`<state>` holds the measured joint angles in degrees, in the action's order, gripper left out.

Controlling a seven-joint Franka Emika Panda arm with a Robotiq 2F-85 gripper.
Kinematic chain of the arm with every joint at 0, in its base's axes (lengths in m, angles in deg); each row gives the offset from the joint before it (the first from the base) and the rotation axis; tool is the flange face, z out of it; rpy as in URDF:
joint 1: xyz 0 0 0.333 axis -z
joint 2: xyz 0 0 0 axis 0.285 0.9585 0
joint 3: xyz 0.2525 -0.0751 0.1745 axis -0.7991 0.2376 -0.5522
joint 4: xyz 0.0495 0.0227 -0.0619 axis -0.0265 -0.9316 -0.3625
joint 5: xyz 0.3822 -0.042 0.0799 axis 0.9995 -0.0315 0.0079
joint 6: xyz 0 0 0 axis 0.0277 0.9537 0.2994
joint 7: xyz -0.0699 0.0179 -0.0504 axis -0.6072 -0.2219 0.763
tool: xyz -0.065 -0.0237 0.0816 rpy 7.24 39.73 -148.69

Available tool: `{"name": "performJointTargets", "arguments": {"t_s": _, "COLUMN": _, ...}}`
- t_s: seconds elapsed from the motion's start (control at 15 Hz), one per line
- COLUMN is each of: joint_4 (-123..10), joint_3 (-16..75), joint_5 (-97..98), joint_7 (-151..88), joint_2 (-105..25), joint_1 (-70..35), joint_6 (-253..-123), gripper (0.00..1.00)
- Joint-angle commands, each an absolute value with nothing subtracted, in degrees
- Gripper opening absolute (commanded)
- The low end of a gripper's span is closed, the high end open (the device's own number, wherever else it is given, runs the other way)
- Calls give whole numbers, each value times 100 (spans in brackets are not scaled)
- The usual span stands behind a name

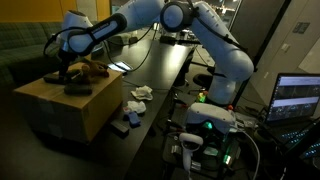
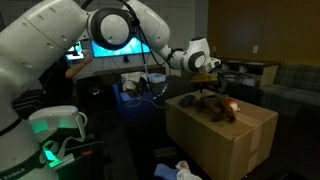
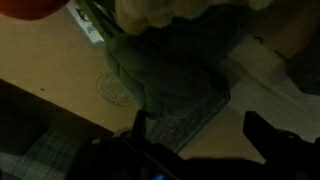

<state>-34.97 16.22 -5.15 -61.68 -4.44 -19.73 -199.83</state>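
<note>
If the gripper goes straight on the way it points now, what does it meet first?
Probably the grey cloth lying on the cardboard box; the open gripper points down at it, though depth is unclear.

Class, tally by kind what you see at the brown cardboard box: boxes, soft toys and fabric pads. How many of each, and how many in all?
Brown cardboard box: 1
Brown furry plush toy: 1
Grey-green quilted fabric pads: 2
Total: 4
</note>
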Motion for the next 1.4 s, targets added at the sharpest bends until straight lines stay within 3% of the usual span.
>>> {"name": "performJointTargets", "arguments": {"t_s": 0.0, "joint_4": -2914, "joint_3": 1528, "joint_5": -412, "joint_7": -6424, "joint_2": -46, "joint_1": -1926, "joint_6": -19749, "gripper": 100}}
{"name": "performJointTargets", "arguments": {"t_s": 1.13, "joint_4": -1929, "joint_3": 1682, "joint_5": -430, "joint_7": -6468, "joint_2": 627, "joint_1": -1928, "joint_6": -19108, "gripper": 99}}
{"name": "performJointTargets", "arguments": {"t_s": 1.2, "joint_4": -1918, "joint_3": 1690, "joint_5": -435, "joint_7": -6464, "joint_2": 623, "joint_1": -1929, "joint_6": -19050, "gripper": 79}}
{"name": "performJointTargets", "arguments": {"t_s": 1.33, "joint_4": -1878, "joint_3": 1681, "joint_5": -433, "joint_7": -6502, "joint_2": 637, "joint_1": -1930, "joint_6": -18913, "gripper": 70}}
